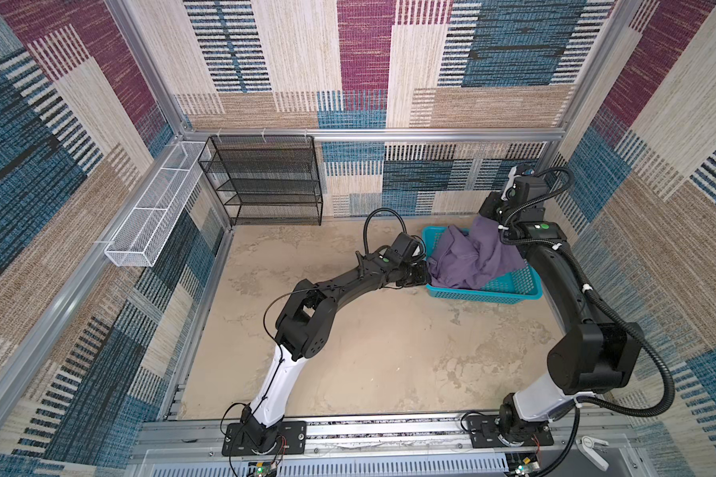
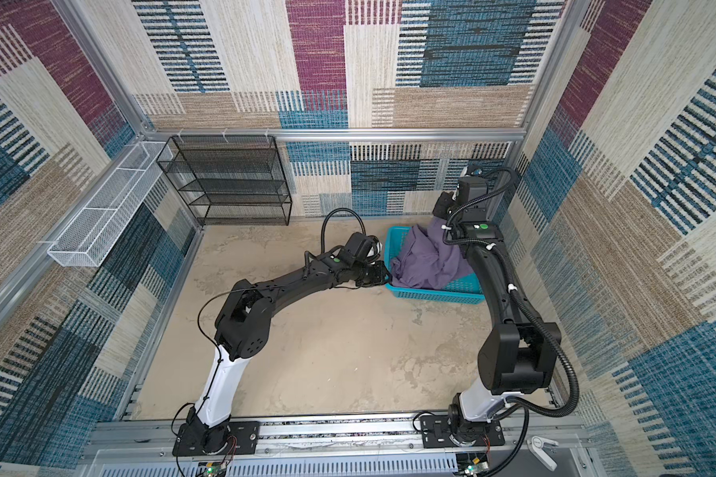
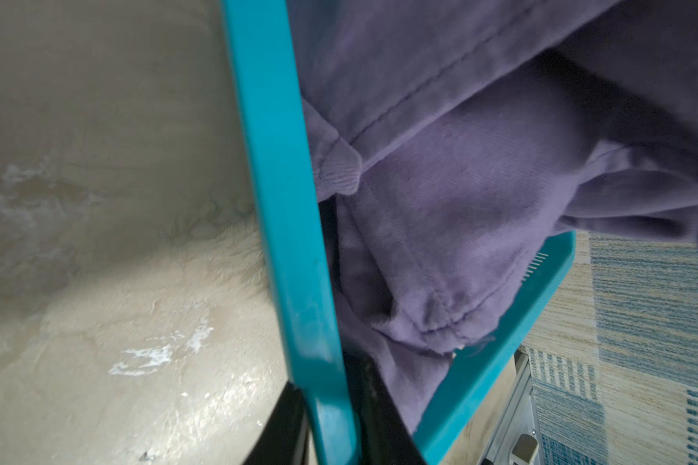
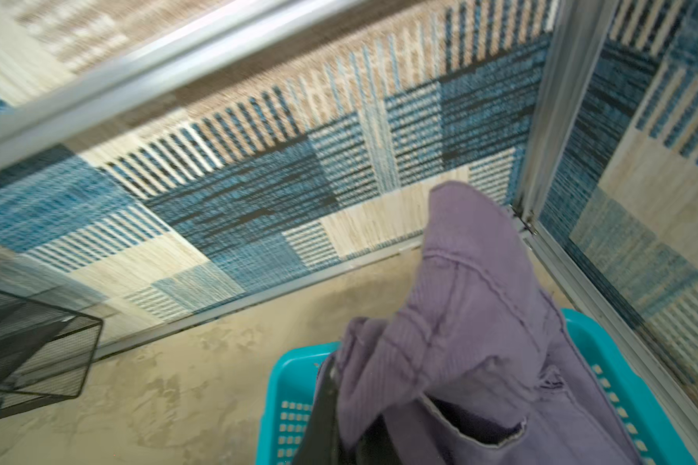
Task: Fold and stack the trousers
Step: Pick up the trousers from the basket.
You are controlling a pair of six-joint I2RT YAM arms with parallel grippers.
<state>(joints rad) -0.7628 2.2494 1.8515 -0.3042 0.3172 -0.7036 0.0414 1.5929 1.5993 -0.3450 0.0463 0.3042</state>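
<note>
White mesh tray [image 1: 149, 219] hangs on the left wall, and beside it we note a black mesh rack [image 1: 265, 181] standing against the back wall. Moving right, we find the left claw [image 1: 420, 274] closed on the left rim of a teal basket [image 1: 484, 294], which sits on the sandy table [image 1: 368, 351] towards the back right. The trousers [image 1: 468, 260] lie bunched inside the basket, against its left rim, with one part drawn up above the pile. We record the right claw [image 1: 485, 217] clamped on that raised part, over the basket's far right corner.
</note>
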